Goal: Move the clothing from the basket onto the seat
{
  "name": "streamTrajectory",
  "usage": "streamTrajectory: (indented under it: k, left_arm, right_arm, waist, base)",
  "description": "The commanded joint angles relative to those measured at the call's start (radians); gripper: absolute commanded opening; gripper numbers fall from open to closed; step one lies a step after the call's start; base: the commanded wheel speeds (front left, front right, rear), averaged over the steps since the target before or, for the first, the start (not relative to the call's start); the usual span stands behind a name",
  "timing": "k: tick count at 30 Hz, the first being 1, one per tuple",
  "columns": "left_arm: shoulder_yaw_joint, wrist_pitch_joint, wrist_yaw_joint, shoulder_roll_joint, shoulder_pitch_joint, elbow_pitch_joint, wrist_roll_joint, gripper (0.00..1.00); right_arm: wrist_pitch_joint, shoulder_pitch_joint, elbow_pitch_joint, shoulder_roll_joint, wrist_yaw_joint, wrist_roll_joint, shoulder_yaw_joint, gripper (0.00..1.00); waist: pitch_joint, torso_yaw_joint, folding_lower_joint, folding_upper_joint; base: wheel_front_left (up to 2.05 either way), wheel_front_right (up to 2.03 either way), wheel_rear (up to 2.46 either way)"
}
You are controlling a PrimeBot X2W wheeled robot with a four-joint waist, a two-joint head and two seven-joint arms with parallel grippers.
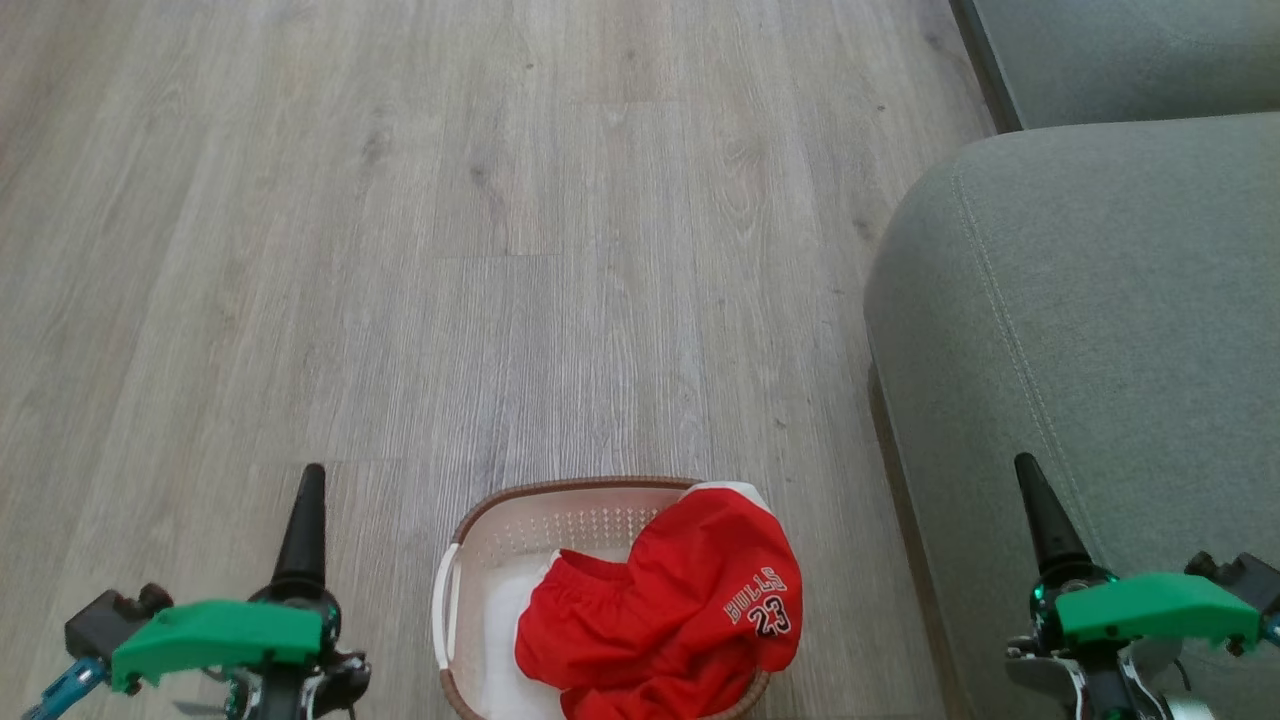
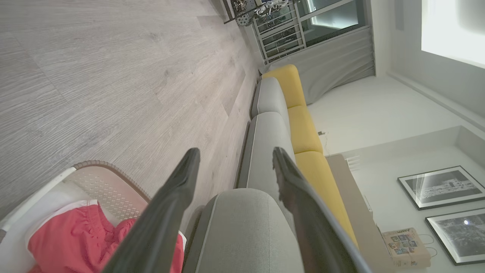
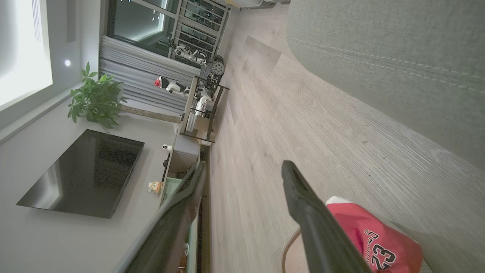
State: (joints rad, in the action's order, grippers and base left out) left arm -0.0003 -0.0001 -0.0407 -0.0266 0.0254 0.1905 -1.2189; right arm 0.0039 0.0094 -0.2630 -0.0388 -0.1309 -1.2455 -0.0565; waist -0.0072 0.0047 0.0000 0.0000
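The head view's bottom edge cuts off the near end of the basket (image 1: 500, 540) and the lower folds of the clothing (image 1: 680, 620); where one red garment ends and the other begins cannot be told. The seat (image 1: 1100, 330) runs out past the right and bottom edges. Seen edge-on, the left gripper (image 1: 312, 475) and right gripper (image 1: 1025, 465) each show a single finger, the second hidden behind it. In the right wrist view a finger (image 3: 314, 220) covers the start of the printed lettering, leaving "S 23". Objects on a far shelf (image 3: 202, 91) are too small to tell.
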Motion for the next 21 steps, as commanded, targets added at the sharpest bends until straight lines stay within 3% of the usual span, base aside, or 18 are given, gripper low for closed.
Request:
streamTrajectory:
  k: [1,21]
  left_arm:
    - [-0.002,-0.011,0.009,-0.011,-0.024,-0.049,0.036,1.00]
    - [-0.050,-0.067,0.064,-0.020,0.004,-0.109,0.363,1.00]
  right_arm:
    - [-0.012,-0.044,0.046,-0.007,0.000,0.032,0.011,1.00]
    - [-0.068,-0.042,0.101,-0.008,0.000,0.307,0.063,1.00]
  waist:
    - [0.000,0.000,0.0000,0.0000]
    - [-0.006,0.002,0.0000,0.0000]
  base:
    - [0.00,0.00,0.00]
    - [0.00,0.00,0.00]
